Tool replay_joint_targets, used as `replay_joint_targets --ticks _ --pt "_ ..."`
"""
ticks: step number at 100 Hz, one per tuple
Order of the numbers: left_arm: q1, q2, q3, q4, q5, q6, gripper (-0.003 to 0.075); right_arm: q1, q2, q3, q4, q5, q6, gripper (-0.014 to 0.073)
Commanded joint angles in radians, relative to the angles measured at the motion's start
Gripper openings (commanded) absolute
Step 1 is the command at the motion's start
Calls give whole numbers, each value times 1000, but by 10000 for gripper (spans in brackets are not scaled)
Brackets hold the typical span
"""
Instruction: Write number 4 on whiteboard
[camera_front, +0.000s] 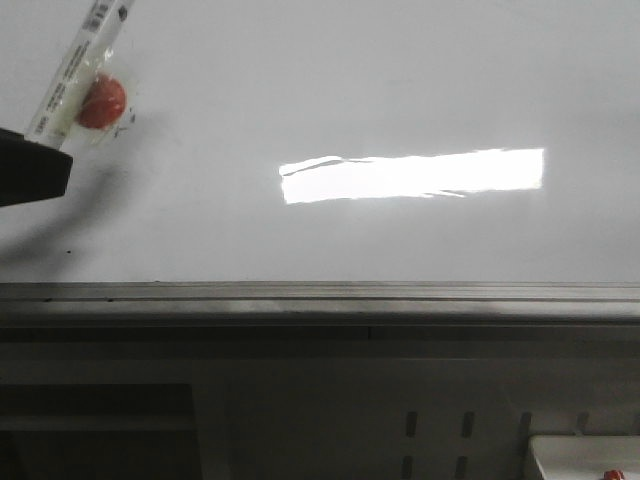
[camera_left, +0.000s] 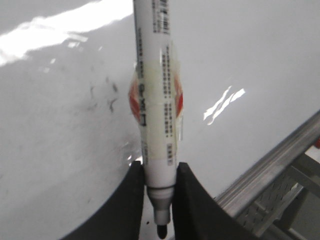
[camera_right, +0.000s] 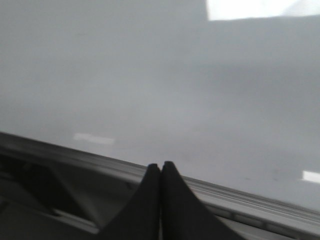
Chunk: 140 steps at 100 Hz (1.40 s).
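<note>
A: Where is the marker (camera_left: 155, 100) now?

B: Clamped in the left claw (camera_left: 159, 187), near its tip end, with the black nib poking out below the fingers. The barrel runs up over the whiteboard (camera_front: 400, 80). In the front view the marker sits far to the left of the bright reflection (camera_front: 412, 175).

A: How will it handle?

B: I judge it light and stiff, a smooth plastic barrel with taped labels, so somewhat slippery. Holding it close to the nib, as here, should keep the tip from wobbling under pressure.

A: And the number 4?

B: No strokes of it show on the board; only faint dark smudges (camera_left: 102, 97) beside the marker. I judge the writing not yet begun.

A: The other arm?

B: The right claw (camera_right: 161, 167) is clenched on nothing, hanging over the grey metal edge strip (camera_front: 320, 295).

A: The surface itself?

B: Glossy, hard and flat, so the nib should glide easily. Below the edge strip there is grey framing with slots (camera_front: 465, 440).
</note>
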Motion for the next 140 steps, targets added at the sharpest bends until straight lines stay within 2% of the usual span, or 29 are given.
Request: replay_joint_targets --ticks 1,15,28,38,50,57,69,81,115,129,140 --pt "-2 -41 -32 138 -88 1 -20 70 29 -60 78 -56 -56 -64" --pt "-2 -52 -26 289 -119 1 -20 186 120 -123 80 -51 -58 -62" --pt "-2 -52 -9 337 -217 -7 -20 279 254 -193 80 -78 -123 -16" --pt "-2 -52 6 375 -273 -7 -20 342 354 -246 80 -122 -170 111" --pt "-2 -52 10 448 -276 -7 -20 423 461 -314 80 -161 -190 343" --pt "-2 -52 10 459 -276 -7 -20 479 517 -354 80 -160 -190 396" --pt "-2 -52 10 494 -276 -7 -20 584 614 -407 80 -178 -190 395" --pt "-2 -52 10 544 -287 -7 -20 669 701 -447 71 -274 -202 395" --pt "-2 -52 10 553 -287 -7 -20 701 885 -607 71 -266 -204 387" --pt "-2 -52 10 553 -287 -7 -20 701 917 -624 71 -237 -204 278" --pt "-2 -52 10 553 -287 -7 -20 701 922 -624 71 -236 -204 105"
